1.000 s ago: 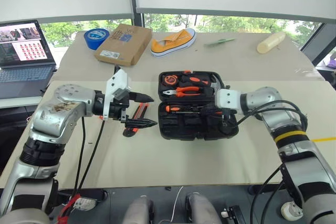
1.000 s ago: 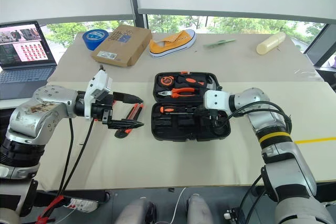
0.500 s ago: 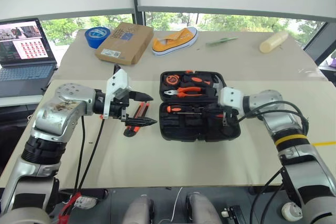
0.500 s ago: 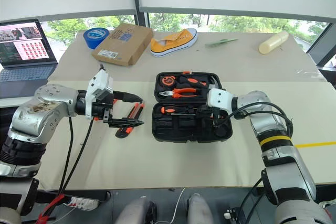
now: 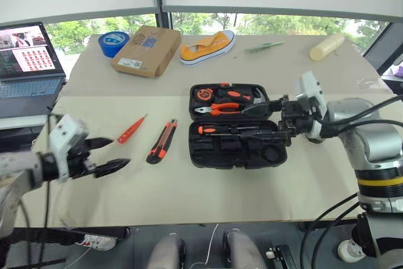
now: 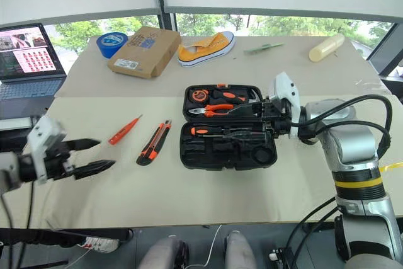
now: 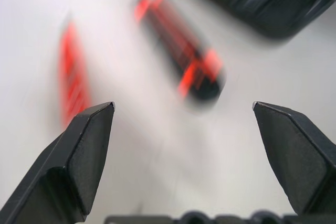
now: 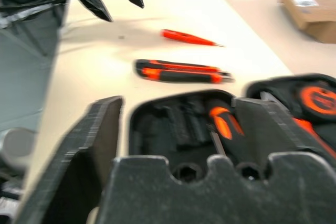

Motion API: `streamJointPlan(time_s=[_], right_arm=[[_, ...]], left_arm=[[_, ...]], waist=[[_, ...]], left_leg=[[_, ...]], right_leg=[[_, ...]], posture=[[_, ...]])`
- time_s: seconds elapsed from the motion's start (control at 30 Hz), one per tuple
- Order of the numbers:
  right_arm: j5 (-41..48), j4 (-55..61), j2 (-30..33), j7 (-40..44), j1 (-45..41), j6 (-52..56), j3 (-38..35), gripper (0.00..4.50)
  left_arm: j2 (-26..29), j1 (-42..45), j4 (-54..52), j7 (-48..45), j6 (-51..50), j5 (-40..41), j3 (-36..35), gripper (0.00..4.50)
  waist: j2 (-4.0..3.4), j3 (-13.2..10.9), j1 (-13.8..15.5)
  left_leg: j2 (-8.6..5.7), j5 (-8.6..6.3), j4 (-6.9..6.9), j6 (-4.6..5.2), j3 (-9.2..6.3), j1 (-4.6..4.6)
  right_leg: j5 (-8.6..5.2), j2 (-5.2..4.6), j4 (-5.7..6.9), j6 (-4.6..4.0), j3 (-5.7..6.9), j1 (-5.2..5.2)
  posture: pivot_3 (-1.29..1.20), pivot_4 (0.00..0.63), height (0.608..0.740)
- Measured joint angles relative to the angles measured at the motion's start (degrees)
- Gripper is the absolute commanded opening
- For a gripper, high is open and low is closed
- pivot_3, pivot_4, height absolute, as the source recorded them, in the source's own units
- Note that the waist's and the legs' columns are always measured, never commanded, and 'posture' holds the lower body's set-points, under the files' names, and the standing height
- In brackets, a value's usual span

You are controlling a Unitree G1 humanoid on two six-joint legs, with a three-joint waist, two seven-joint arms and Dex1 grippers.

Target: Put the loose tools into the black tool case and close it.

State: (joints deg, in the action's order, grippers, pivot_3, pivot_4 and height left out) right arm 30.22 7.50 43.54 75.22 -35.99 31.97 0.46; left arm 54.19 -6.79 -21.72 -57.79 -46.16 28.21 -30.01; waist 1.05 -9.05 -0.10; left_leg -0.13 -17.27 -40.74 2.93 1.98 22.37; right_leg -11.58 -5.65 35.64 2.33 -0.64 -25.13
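On the beige table (image 5: 189,200) the black tool case (image 5: 236,125) lies open flat at centre, far half holding orange-handled pliers (image 5: 220,109), a tape measure (image 5: 204,94) and other orange-handled tools, near half holding two screwdrivers (image 5: 217,130) in its top slot, other recesses dark, contents hard to tell. Two loose tools lie on the table to the case's left: folding utility knife (image 5: 162,141) just beside the case, slim orange screwdriver (image 5: 131,129) further left, the two apart and not touching. Left gripper (image 5: 106,154) hovers near the table's left front edge, close to the screwdriver, jaws wide open, nothing between them; the left wrist view looks past its fingers (image 7: 84,150) at the blurred screwdriver and knife. Right gripper (image 5: 266,118) hangs over the case's right end, pointing left across it, jaws spread wide, holding nothing; contact with the case cannot be told. Right wrist view shows its fingers (image 8: 100,145) framing the open case, knife and screwdriver beyond. Back of the table: blue tape roll (image 5: 113,43), cardboard box (image 5: 147,50), yellow sneaker (image 5: 208,46), a cream bottle (image 5: 327,46). Laptop (image 5: 28,67) sits off the table's left side.
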Motion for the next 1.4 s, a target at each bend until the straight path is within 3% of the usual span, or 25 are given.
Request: streamJointPlan(time_s=[0.13,0.2,0.3,0.47,0.57,0.7,0.87,1.0,1.1,1.4], right_arm=[[1.61,2.97,0.06,-0.44,1.42,1.17,0.03,4.45],[2.21,3.48,0.06,-0.88,1.55,1.63,0.03,4.45],[2.77,5.01,0.17,-1.9,1.9,2.53,0.01,4.45],[4.23,8.29,0.56,-3.72,4.61,3.69,-0.69,4.45],[4.83,11.37,0.29,-6.85,6.36,4.4,-1.38,4.45],[4.86,14.02,-0.17,-11.0,8.96,4.89,-2.07,4.45],[5.53,17.95,-0.57,-14.63,12.11,5.37,-2.66,4.45],[6.68,20.36,-0.67,-17.31,13.51,5.61,-3.66,4.45],[7.15,21.33,-0.67,-18.97,14.78,6.01,-3.91,4.5],[8.47,22.55,0.79,-22.37,17.59,6.34,-7.04,4.5]], left_arm=[[0.94,-7.6,0.65,0.21,3.32,-4.19,-2.91,4.5],[1.48,-6.23,1.77,0.47,3.83,-4.83,-2.05,4.5],[5.0,2.12,4.42,1.46,3.98,-6.35,4.29,4.5],[7.87,23.52,13.65,1.15,-0.93,-9.93,22.21,4.5],[5.25,39.92,22.84,-0.63,-4.74,-13.71,34.36,4.5],[-0.65,53.93,36.0,-2.1,-3.59,-20.84,46.16,4.5],[-6.29,61.08,49.31,-4.93,-0.15,-27.85,55.21,4.5],[-8.95,65.38,57.41,-5.49,5.0,-32.18,57.53,4.5],[-10.36,66.77,60.84,-6.23,6.89,-33.09,57.5,3.81],[-11.35,66.24,63.97,-7.09,13.42,-34.24,55.17,0.48]], waist=[[0.03,-0.02,0.36],[0.06,-0.03,0.81],[0.08,-0.05,1.38],[0.13,-0.08,1.14],[0.2,-0.12,0.83],[0.25,-0.15,0.41],[0.33,-0.2,-0.16],[0.35,-0.21,-0.02],[0.34,-0.2,0.07],[0.34,-0.2,0.15]], left_leg=[[0.0,-0.01,0.01,-0.07,0.01,-0.05],[0.0,0.03,0.0,-0.13,-0.03,-0.03],[-0.05,0.07,0.0,-0.2,-0.11,-0.03],[-0.23,0.07,-0.08,-0.16,-0.09,0.02],[-0.17,0.1,-0.13,-0.19,-0.01,0.02],[-0.15,0.08,-0.12,-0.13,0.03,0.03],[-0.11,0.06,-0.14,-0.09,0.05,0.08],[-0.1,0.05,-0.17,-0.08,0.04,0.06],[-0.09,0.05,-0.18,-0.07,0.05,0.03],[-0.05,0.05,-0.22,-0.07,0.03,-0.02]], right_leg=[[-0.01,-0.01,-0.29,-0.06,0.0,0.05],[0.01,-0.01,-0.28,-0.09,0.08,0.05],[0.04,-0.01,-0.28,-0.12,0.17,0.11],[0.06,0.15,0.14,-0.14,0.18,0.11],[0.06,0.28,0.19,-0.14,0.11,0.03],[0.04,0.36,0.13,-0.13,0.06,0.03],[0.03,0.38,0.11,-0.12,0.03,-0.04],[0.03,0.36,0.13,-0.12,0.03,-0.01],[0.03,0.35,0.15,-0.11,0.02,0.02],[0.03,0.35,0.25,-0.12,0.01,0.05]], posture=[[0.0,0.15,0.735],[0.0,0.15,0.735],[0.0,0.15,0.735],[0.0,0.15,0.735],[0.0,0.15,0.735],[0.0,0.15,0.735],[0.0,0.15,0.735],[0.0,0.15,0.735],[0.0,0.15,0.735],[0.0,0.15,0.735]])
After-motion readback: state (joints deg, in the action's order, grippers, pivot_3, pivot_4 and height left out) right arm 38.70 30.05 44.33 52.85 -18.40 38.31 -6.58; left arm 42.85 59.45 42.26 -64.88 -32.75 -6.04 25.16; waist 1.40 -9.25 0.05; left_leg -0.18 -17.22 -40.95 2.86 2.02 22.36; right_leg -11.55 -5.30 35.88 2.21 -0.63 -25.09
